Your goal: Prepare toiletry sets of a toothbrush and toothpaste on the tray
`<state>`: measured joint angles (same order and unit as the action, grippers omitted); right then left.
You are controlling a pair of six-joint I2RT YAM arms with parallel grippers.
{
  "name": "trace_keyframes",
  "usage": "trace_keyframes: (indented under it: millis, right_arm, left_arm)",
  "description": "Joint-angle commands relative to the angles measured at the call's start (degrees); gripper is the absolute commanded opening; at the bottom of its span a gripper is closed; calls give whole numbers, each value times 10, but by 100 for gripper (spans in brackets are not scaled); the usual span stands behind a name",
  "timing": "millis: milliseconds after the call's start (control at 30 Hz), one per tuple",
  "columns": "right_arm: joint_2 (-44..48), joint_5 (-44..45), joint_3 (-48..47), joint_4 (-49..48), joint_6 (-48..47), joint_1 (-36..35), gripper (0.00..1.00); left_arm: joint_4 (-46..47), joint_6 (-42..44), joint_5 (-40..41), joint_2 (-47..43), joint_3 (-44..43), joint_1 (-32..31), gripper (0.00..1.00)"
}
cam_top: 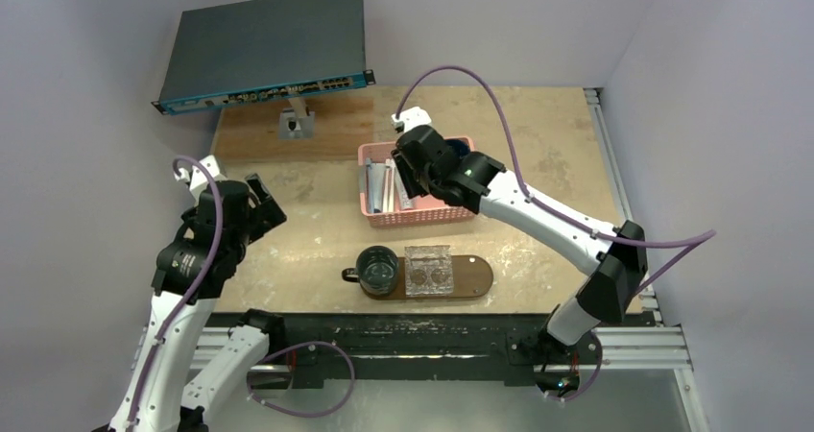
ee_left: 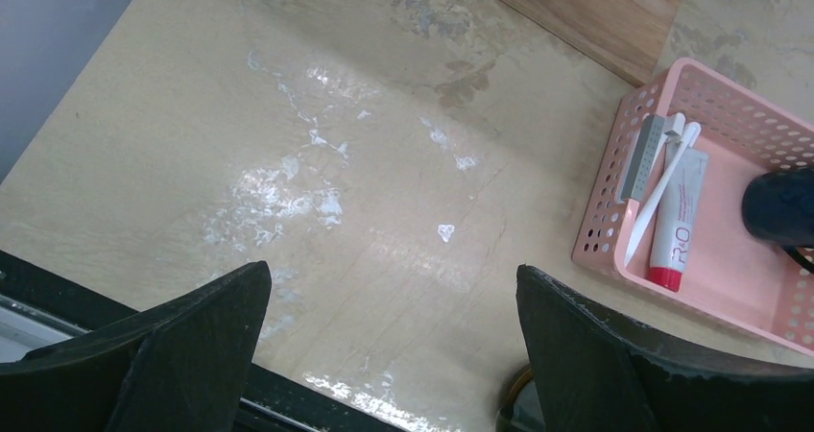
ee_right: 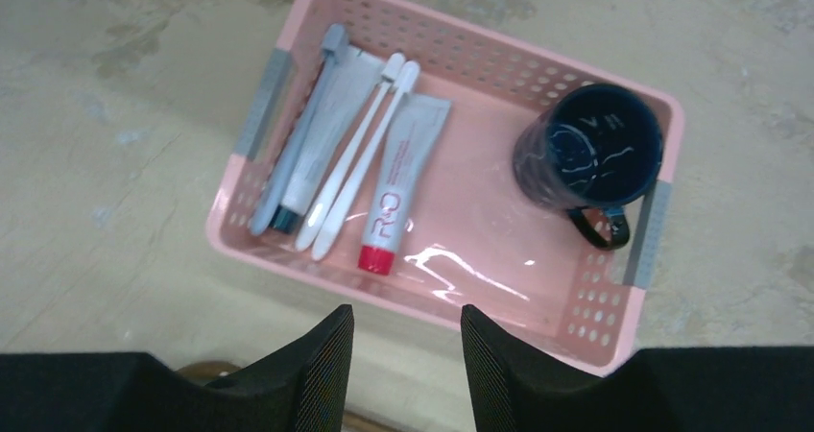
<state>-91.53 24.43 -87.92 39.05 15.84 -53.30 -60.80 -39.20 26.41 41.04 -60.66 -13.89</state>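
Three toothbrushes point(ee_right: 351, 152), 2 tubes point(ee_right: 398, 178) + mug point(ee_right: 587, 149) in pink basket point(ee_right: 595, 307); L fingers point(ee_left: 173, 355) wide, R fingers point(ee_right: 307, 374) half-open, both empty.

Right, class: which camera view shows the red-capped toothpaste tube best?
The right wrist view: the red-capped toothpaste tube lies whole in the pink basket, lettering visible. The left wrist view shows it smaller, toward the right edge. The top external view shows it too small to distinguish.

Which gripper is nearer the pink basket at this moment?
Right. The right gripper hovers just above the pink basket, with its jaws apart and empty. The left gripper is well off to the basket's left, open above the table.
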Motion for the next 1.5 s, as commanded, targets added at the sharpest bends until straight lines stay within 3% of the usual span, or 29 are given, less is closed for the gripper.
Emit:
trace_keyframes:
  millis: [0, 500, 867, 1467]
  right_arm:
    - [-9, -16, -37, -43, -31, 40, 48]
    - [-143, -96, -131, -40, -72, 179, 51]
    - [-248, -109, -213, -16, -29, 208, 53]
    - [-315, -90, -221, -25, 17, 229, 50]
  left_arm:
    - [23, 19, -16, 5, 3, 5, 100]
    - [31, 27, -47, 20, 5, 8, 100]
    - [37, 31, -63, 27, 8, 9, 100]
    - [38, 34, -80, 37, 7, 10, 100]
